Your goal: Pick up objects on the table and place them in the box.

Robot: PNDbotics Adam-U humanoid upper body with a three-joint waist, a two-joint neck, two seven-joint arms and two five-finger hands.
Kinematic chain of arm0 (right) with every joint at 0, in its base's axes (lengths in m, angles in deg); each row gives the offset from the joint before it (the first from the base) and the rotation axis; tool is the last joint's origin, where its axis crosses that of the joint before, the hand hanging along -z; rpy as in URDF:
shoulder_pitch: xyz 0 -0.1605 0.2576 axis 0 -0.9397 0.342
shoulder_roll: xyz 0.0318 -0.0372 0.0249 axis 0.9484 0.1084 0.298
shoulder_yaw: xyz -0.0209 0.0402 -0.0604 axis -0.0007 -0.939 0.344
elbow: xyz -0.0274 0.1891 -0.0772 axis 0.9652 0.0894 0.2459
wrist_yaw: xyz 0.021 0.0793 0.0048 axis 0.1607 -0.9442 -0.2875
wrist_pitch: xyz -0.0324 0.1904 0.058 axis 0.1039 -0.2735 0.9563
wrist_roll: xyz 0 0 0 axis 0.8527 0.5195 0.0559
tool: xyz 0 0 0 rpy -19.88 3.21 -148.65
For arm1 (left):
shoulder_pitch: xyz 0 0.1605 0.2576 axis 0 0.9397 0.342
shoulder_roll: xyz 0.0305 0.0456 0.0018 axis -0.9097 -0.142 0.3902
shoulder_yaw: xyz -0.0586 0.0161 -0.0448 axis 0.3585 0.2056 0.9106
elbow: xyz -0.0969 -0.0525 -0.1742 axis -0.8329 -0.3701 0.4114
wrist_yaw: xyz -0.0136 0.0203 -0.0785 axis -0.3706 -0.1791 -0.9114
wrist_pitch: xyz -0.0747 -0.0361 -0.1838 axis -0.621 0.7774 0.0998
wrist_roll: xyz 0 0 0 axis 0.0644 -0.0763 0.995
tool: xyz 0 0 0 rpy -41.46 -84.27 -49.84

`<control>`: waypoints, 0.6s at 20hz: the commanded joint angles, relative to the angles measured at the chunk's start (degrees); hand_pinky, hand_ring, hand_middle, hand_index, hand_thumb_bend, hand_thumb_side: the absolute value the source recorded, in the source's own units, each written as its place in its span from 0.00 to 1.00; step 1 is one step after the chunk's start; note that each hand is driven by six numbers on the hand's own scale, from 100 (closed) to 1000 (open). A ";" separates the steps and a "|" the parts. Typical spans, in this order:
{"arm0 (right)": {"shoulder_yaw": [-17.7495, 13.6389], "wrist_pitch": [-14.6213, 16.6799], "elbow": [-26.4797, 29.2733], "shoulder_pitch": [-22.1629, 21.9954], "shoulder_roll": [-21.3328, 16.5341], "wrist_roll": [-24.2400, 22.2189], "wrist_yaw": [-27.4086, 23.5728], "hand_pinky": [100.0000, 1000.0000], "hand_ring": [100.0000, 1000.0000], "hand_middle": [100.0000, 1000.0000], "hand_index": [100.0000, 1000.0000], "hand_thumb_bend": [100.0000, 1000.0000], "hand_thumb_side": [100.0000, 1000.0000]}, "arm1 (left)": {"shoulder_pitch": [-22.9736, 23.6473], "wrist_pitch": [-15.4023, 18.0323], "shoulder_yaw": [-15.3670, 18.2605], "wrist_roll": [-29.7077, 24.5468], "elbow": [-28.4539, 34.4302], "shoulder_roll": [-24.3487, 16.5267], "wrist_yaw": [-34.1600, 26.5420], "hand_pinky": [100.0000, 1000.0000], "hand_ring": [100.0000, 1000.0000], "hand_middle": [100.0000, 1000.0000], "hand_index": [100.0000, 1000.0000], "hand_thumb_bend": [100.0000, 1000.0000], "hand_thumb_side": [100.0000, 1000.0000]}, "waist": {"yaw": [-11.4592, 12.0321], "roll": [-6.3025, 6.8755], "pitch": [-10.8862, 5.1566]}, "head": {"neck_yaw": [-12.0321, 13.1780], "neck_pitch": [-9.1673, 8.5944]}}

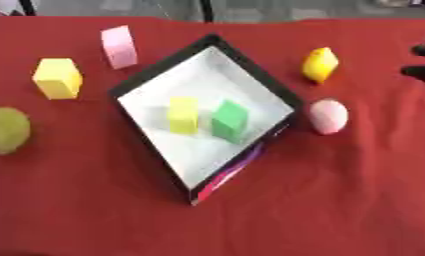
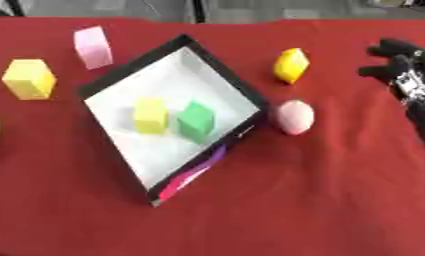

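Seemingly pink ball point(image 2: 295, 117) near robot hand point(image 2: 406, 75)

No legible text, labels, brands, numbers or signs found. The box point(image 2: 217, 80) carries a pink-and-purple printed patch on its near outer wall; whether that patch bears lettering cannot be made out.

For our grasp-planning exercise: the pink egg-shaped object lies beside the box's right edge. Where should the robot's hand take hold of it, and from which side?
Probably across the middle of the pink egg-shaped object, coming from above and the right, where the right hand already is. The object is rounded, with no handle or flat faces, so fingers and thumb would best wrap its widest part. The box wall sits close on its left, leaving little room there.
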 commanded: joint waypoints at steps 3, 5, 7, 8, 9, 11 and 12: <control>-0.58 0.27 0.58 0.11 -1.33 -0.14 0.22 1.00 0.77 0.84 0.89 0.00 0.48 | -0.39 0.04 0.58 0.28 0.64 -0.88 0.33 0.65 0.79 0.72 0.72 0.12 0.65 | 0.03 0.10 -1.18 | 0.08 -0.36; -0.56 0.27 0.58 0.11 -1.33 -0.15 0.24 1.00 0.77 0.84 0.89 0.00 0.48 | -0.40 0.03 0.55 0.27 0.64 -0.90 0.33 0.65 0.79 0.72 0.72 0.12 0.65 | 0.03 0.10 -1.18 | 0.07 -0.23; -0.57 0.27 0.57 0.12 -1.34 -0.14 0.25 1.00 0.78 0.84 0.90 0.00 0.48 | -0.39 0.02 0.54 0.27 0.63 -0.90 0.33 0.65 0.79 0.72 0.72 0.12 0.65 | 0.03 0.11 -1.17 | 0.06 -0.06; -0.59 0.26 0.56 0.12 -1.34 -0.13 0.26 1.00 0.78 0.84 0.90 0.00 0.48 | -0.39 0.01 0.53 0.27 0.62 -0.90 0.33 0.65 0.79 0.72 0.72 0.12 0.65 | 0.03 0.10 -1.17 | 0.07 0.03; -0.59 0.26 0.55 0.12 -1.35 -0.13 0.27 1.00 0.78 0.85 0.90 0.00 0.48 | -0.40 0.02 0.53 0.27 0.62 -0.91 0.33 0.65 0.79 0.72 0.72 0.12 0.65 | 0.04 0.10 -1.16 | 0.09 0.11; -0.59 0.25 0.50 0.15 -1.39 -0.15 0.32 1.00 0.78 0.85 0.90 0.00 0.48 | -0.41 0.02 0.52 0.26 0.62 -0.91 0.32 0.65 0.79 0.72 0.72 0.12 0.66 | 0.10 0.09 -1.13 | 0.12 0.18; -0.60 0.26 0.44 0.21 -1.46 -0.16 0.39 1.00 0.78 0.85 0.90 0.00 0.48 | -0.44 0.02 0.52 0.25 0.63 -0.92 0.30 0.65 0.79 0.72 0.72 0.12 0.66 | 0.16 0.06 -1.09 | 0.14 0.09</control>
